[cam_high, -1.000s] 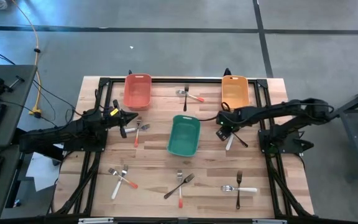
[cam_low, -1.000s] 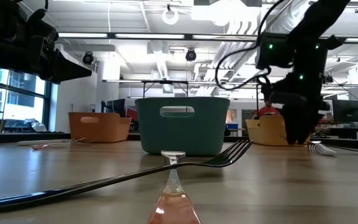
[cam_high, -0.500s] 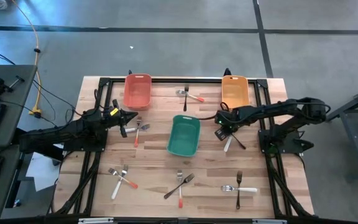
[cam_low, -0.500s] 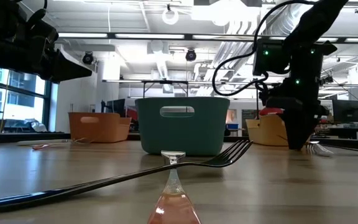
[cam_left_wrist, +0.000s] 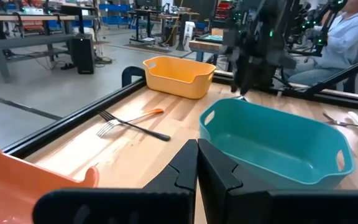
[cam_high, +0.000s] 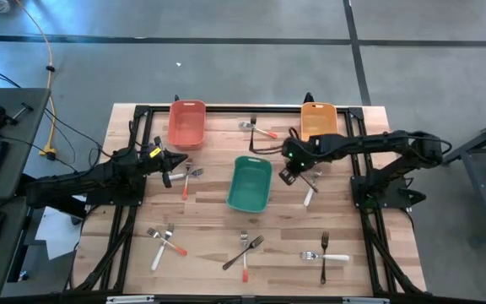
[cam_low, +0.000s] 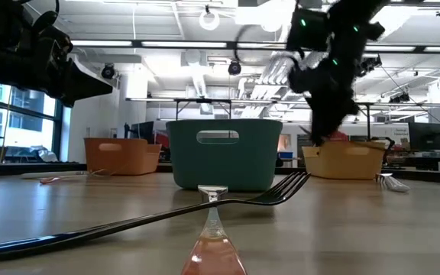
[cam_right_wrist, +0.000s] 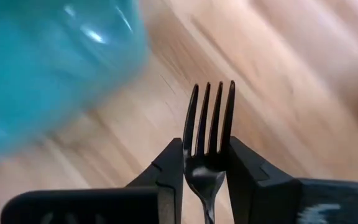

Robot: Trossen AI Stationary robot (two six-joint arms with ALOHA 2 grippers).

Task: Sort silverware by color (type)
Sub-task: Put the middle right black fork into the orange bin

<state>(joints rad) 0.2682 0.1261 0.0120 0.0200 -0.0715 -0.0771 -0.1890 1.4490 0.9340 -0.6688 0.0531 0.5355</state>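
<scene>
On the left of the high view, the left gripper (cam_high: 164,158) hangs over the bench (cam_high: 209,228), its fingers pressed together with nothing between them, as the left wrist view shows. Just right of it lie two pieces of silverware (cam_high: 186,178), one crossing the other. At lower left a crossed pair (cam_high: 163,242) lies on the bench. Upper left stands the salmon bin (cam_high: 186,123), its inside looking bare. At centre the teal bin (cam_high: 250,184) also looks bare inside. Above it, at upper centre, two pieces (cam_high: 256,130) cross. Below it, another crossed pair (cam_high: 245,250) lies at lower centre. Right of the teal bin's upper corner, the right gripper (cam_high: 287,171) has its fingers clamped on a dark fork (cam_right_wrist: 209,140), tines pointing forward out of the fingers. A white-handled piece (cam_high: 310,194) lies just right of it. The orange bin (cam_high: 319,123) stands upper right. At lower right two more pieces (cam_high: 324,255) cross.
</scene>
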